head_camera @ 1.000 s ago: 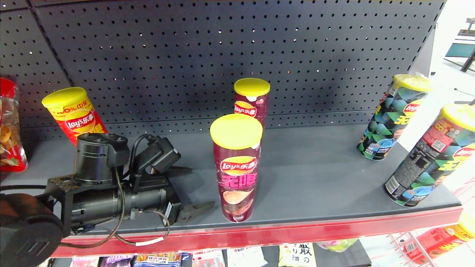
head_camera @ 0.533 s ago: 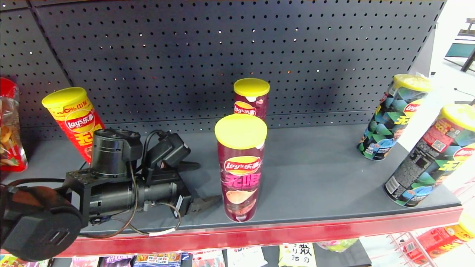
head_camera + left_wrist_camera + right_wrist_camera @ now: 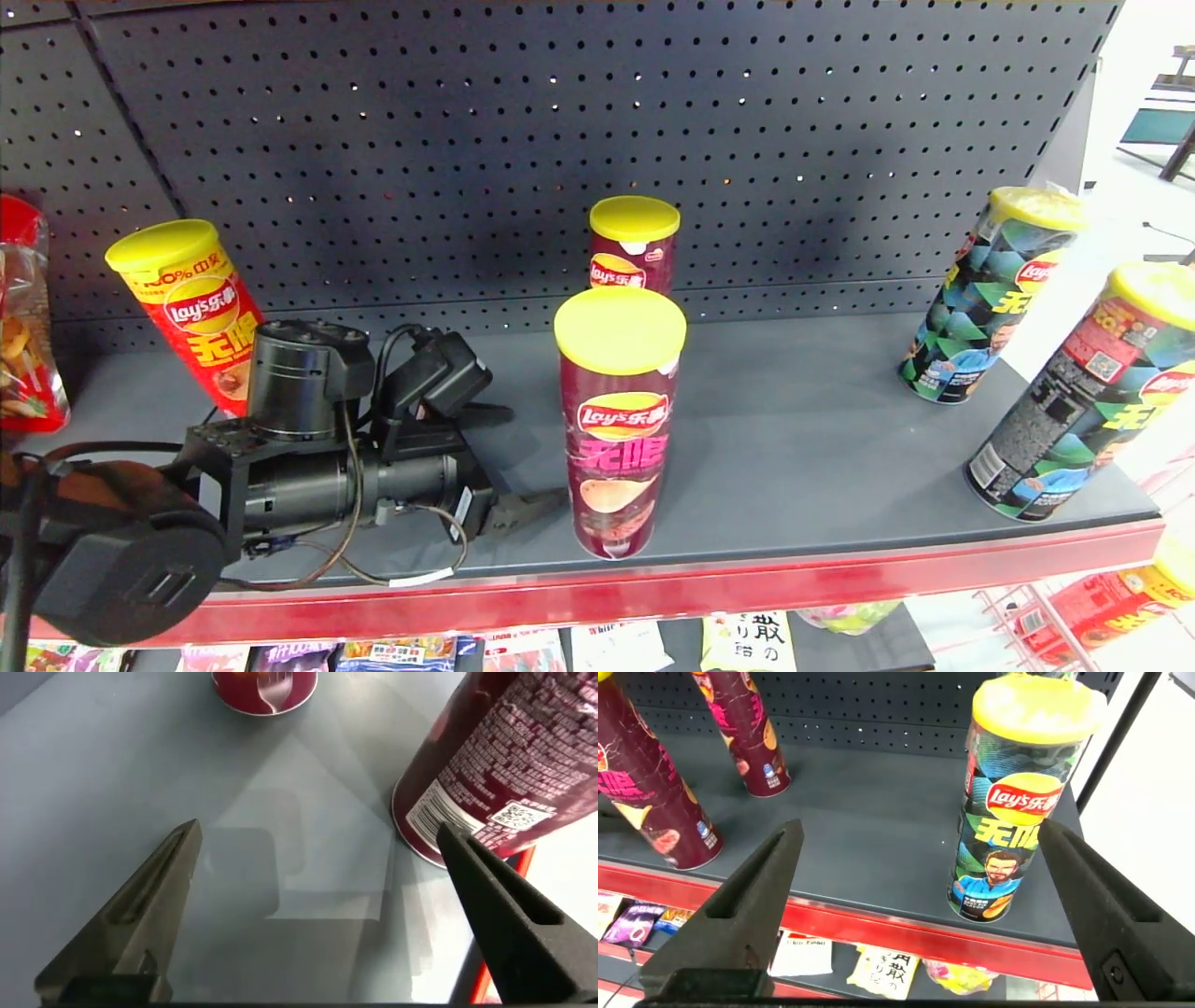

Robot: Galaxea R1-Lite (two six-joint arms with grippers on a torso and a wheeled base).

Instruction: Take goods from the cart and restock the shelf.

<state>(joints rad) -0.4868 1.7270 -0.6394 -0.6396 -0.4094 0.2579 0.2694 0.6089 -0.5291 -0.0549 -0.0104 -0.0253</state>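
Two maroon cans stand upright on the shelf (image 3: 794, 439). The front can (image 3: 618, 425) is at 3 o'clock from my left fingers (image 3: 527, 509), which are spread wide and empty. The rear can (image 3: 633, 247) is at its 12. My right fingers (image 3: 738, 919) gape empty too.

Dark perforated panel (image 3: 467, 112) behind, bright pale floor (image 3: 1134, 201) rightward

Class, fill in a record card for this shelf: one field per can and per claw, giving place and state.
Front maroon can: upright, near the shelf edge
Back maroon can: upright, behind it
Red can: upright, back left
Rear dark can: right end
Front dark can: right end, near edge
Left claw: open, low over shelf, finger by front maroon can's base
Right claw: open, facing the shelf
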